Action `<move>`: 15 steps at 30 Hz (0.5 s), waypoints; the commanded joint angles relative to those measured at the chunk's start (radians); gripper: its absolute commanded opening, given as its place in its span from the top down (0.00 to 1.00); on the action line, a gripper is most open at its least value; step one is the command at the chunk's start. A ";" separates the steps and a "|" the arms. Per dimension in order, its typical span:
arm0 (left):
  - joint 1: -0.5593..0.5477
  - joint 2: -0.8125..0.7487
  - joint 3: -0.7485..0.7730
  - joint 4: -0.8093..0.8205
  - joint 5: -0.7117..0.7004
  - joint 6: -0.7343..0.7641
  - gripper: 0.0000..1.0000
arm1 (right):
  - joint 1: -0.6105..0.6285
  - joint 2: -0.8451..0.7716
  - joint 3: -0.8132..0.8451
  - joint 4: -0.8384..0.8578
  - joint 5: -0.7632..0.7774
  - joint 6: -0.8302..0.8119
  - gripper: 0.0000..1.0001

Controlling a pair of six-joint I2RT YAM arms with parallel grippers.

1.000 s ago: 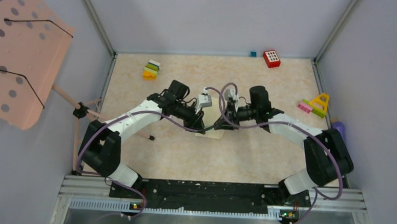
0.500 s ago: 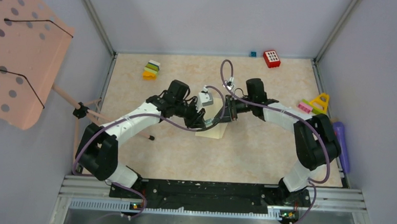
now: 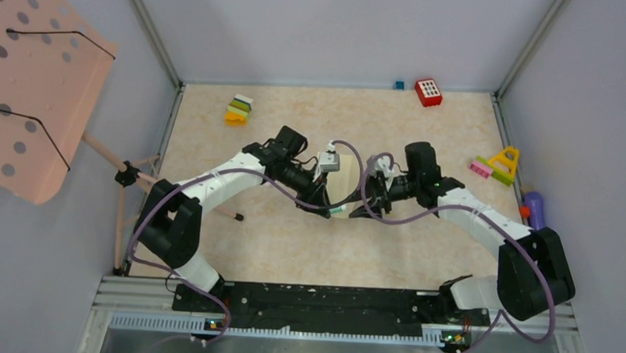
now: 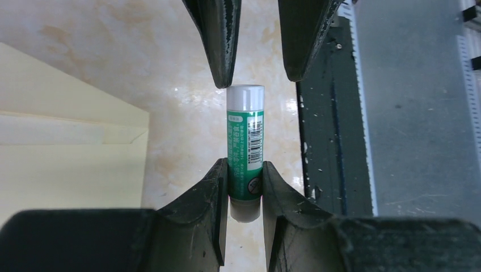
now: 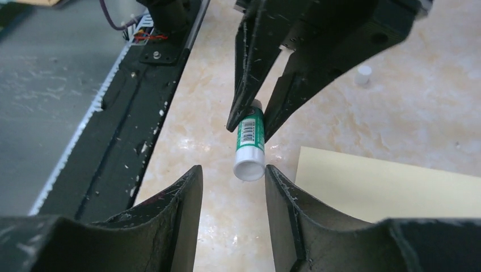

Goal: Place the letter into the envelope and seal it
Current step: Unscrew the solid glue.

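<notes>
- Risk, as I judge it: the left gripper (image 4: 245,170) pinches only the bottom end of the glue stick (image 4: 245,147). Most of the tube stands out unsupported. A sideways nudge from the other arm could lever it out of the grip.
- Risk: the right gripper (image 5: 232,170) sits at the stick's white end, and in the left wrist view one fingertip looks closer to it than the other. If it closes off-centre, I expect it to push the tube askew, not catch it squarely.
- Risk: a dropped stick would land on the marble-patterned table (image 4: 170,68), and a round tube may roll out of reach.
- Risk: nothing holds the envelope (image 4: 68,153). An arm sweeping low could slide it or crease it.
- Left gripper: clamped on the glue stick's lower end, both fingers pressed against the green label.
- Right gripper: fingers spread apart with the white end in the gap. I see no firm contact, so I read it as released and carrying nothing.
- Envelope: pale yellow, lying flat on the table just beside the two grippers, apart from the stick and from both sets of fingers. I cannot tell whether the letter is inside.
</notes>
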 commanded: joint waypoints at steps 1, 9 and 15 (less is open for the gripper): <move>-0.001 0.051 0.051 -0.094 0.131 0.060 1.00 | 0.001 -0.077 -0.056 -0.016 -0.075 -0.364 0.57; -0.001 0.099 0.072 -0.132 0.180 0.078 1.00 | 0.010 -0.099 -0.078 -0.087 -0.084 -0.541 0.61; -0.002 0.116 0.078 -0.145 0.205 0.079 1.00 | 0.048 -0.098 -0.082 -0.146 -0.067 -0.642 0.62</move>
